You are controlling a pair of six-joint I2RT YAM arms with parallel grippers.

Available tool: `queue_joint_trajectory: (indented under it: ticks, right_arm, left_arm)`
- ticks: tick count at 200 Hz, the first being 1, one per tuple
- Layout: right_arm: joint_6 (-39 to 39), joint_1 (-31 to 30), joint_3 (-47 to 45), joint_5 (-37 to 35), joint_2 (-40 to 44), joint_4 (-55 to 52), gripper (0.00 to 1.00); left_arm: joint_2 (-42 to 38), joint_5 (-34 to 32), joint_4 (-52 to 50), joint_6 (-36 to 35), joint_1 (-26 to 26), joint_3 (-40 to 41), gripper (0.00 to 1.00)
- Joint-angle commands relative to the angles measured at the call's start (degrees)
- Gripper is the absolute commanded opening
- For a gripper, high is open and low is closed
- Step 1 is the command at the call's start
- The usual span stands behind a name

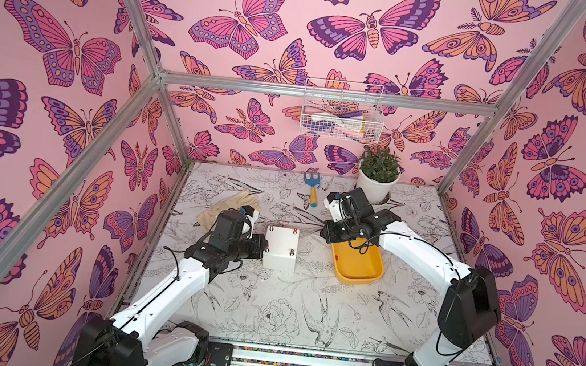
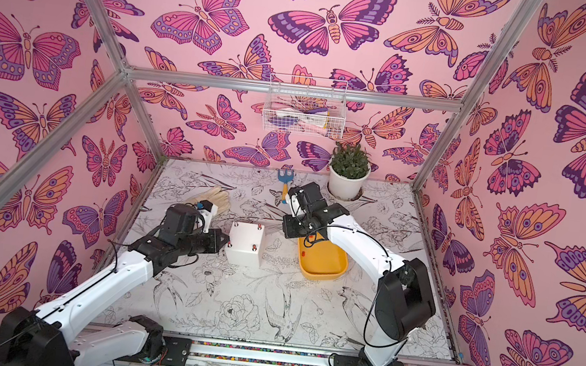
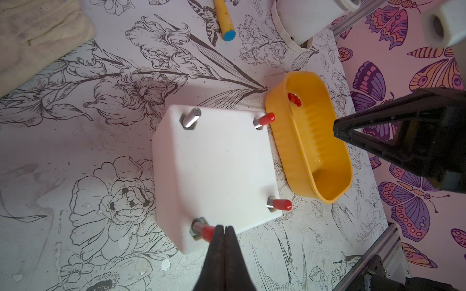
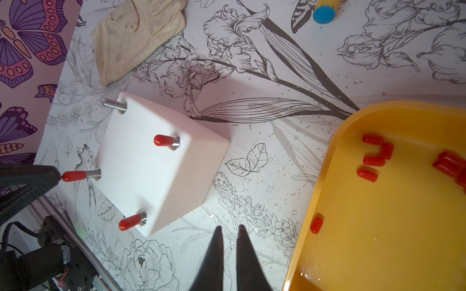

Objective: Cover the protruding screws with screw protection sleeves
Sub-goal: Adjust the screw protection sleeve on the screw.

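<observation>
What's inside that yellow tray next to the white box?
Loose red screw protection sleeves, mostly near one end of the yellow tray; the rest of its floor looks bare. In both top views the right arm partly covers that end. I cannot count them exactly.

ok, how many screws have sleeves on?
3. Two sleeves at the box corners beside the tray, one at the tip of the left tool. Fourth screw, by the glove, is bare.

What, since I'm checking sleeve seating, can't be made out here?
- Left wrist view: the shut left pincer hides the outer end of one sleeve.
- Right wrist view: the yellow tray runs off the edge; spare sleeves uncountable.
- Top view: the right arm covers the tray's far end.
</observation>
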State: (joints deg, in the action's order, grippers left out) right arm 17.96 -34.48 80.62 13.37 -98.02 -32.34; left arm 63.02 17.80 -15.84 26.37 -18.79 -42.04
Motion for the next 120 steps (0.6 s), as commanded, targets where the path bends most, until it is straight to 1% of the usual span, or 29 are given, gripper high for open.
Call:
queue_joint_trajectory:
  ticks: [1, 120]
  right_arm:
    - [-0.77, 0.6, 0.37, 0.45, 1.59, -1.0, 0.14]
    - [-0.69, 0.87, 0.28, 0.56, 1.57, -0.95, 0.14]
  left_arm:
    - [0.52, -1.28, 0.72, -0.97, -0.38, 0.28, 0.0]
    - [0.96, -2.47, 0.67, -0.88, -0.73, 1.34, 0.0]
